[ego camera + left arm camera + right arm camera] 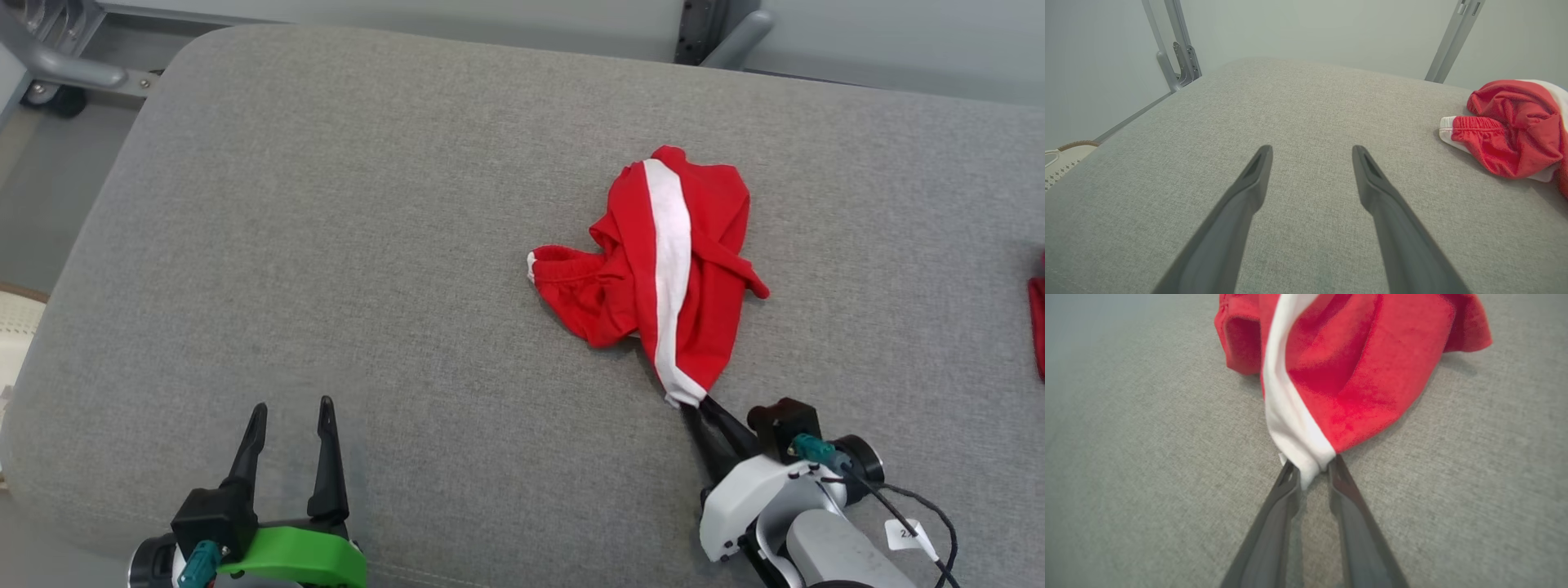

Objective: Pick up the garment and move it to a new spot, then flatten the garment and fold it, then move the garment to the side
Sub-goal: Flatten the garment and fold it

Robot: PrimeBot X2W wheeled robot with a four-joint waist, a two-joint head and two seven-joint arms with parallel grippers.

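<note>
The right claw [1312, 467] pinches the white tip of the red garment [702, 269]. The left claw [292, 404] is wide open, holding nothing.

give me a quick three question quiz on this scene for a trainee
1. True or false: the left gripper is holding the red shorts.
2. Which part of the shorts sits between the fingertips of the right gripper? A) the elastic waistband B) the end of the white stripe C) a drawstring
3. Fill in: the shorts lie crumpled on a grey ____.
Key: 1 false, its jaws stand open over bare fabric; 2 B; 3 cushion.
</note>
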